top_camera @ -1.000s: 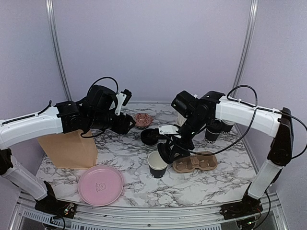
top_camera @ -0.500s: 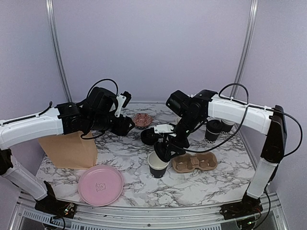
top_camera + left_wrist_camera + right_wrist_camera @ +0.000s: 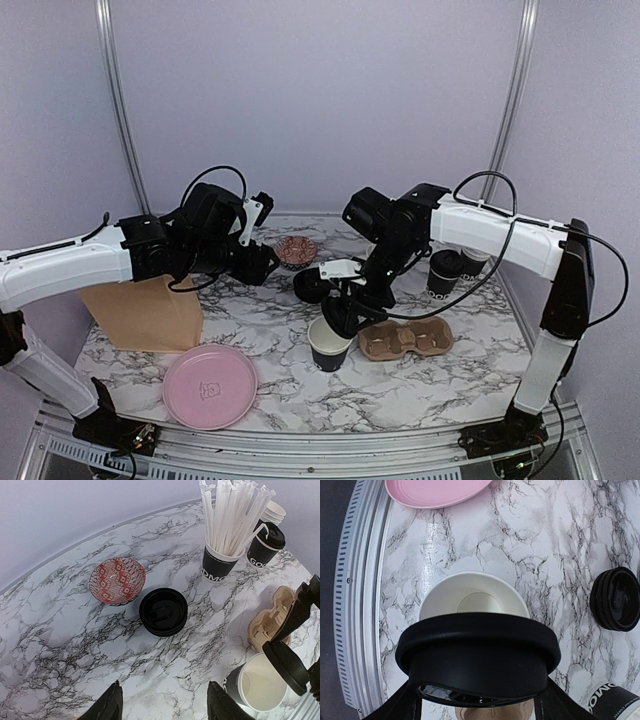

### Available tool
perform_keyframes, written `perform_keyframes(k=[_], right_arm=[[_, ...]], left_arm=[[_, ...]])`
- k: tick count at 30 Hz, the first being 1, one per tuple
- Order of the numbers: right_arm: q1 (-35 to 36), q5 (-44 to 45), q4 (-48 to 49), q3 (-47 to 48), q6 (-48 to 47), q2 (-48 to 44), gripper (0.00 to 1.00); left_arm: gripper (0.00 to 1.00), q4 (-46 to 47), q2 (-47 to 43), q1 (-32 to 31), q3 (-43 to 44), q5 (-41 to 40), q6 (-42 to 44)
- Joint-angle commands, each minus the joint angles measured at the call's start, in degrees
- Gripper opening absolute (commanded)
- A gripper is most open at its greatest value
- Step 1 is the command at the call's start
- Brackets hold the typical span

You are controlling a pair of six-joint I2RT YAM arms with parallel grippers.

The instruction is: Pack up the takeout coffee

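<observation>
- Marble-patterned tabletop (image 3: 440, 385) is filling the lower frame.
- Right gripper (image 3: 340, 310) is clamping a round black plastic lid (image 3: 477, 652) above an open black paper cup (image 3: 328, 347), lower centre.
- Left gripper (image 3: 165, 707) is hovering centre-left, fingers spread, empty.

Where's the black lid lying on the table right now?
Top view: the lid lies mid-table, just in front of the red patterned bowl and behind the open cup.
</observation>
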Motion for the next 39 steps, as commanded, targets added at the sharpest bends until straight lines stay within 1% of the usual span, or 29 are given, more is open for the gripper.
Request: perform_keyframes(k=[1, 27, 39], right_arm=[[0.81, 1.04, -1.85, 1.94, -0.61, 1.46, 0.64], [2.17, 2.19, -2.16, 3.01, -0.09, 3.61, 0.65], [2.3, 3.03, -3.99, 5.7, 0.43, 3.71, 0.65]], left_arm=[[0.57, -0.81, -1.05, -0.06, -1.11, -0.74, 0.41], [0.58, -0.58, -0.22, -0.07, -1.62, -1.08, 0.73], [0.58, -0.68, -0.65, -0.1, -1.83, -1.2, 0.8]])
